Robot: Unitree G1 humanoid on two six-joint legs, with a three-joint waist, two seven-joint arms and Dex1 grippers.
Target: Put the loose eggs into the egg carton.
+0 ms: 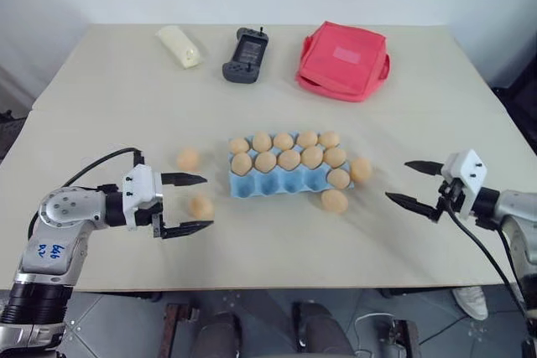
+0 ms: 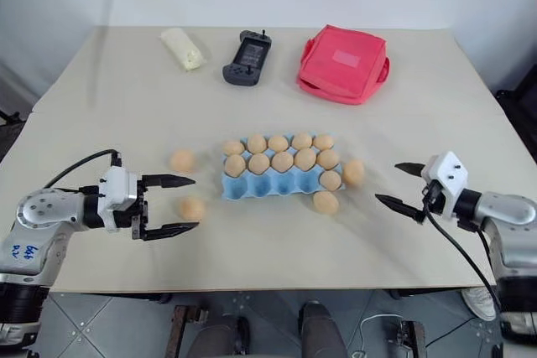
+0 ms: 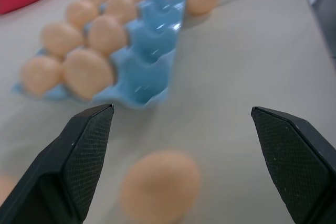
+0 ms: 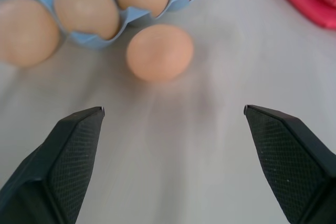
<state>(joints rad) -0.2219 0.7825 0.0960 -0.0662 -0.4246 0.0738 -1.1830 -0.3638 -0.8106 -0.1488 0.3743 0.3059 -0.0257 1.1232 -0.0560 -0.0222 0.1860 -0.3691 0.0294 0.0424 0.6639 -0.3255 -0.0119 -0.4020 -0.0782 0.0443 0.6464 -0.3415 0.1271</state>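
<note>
Left-eye view: with both your grippers (image 1: 186,204) (image 1: 412,182) gaping empty, four loose eggs (image 1: 200,205) flank the egg carton (image 1: 285,180) at nine and three o'clock — light, smooth, likely brittle, so pinch each gently across its middle.

Silver arms, white wrists, black fingers (image 1: 183,179)
</note>
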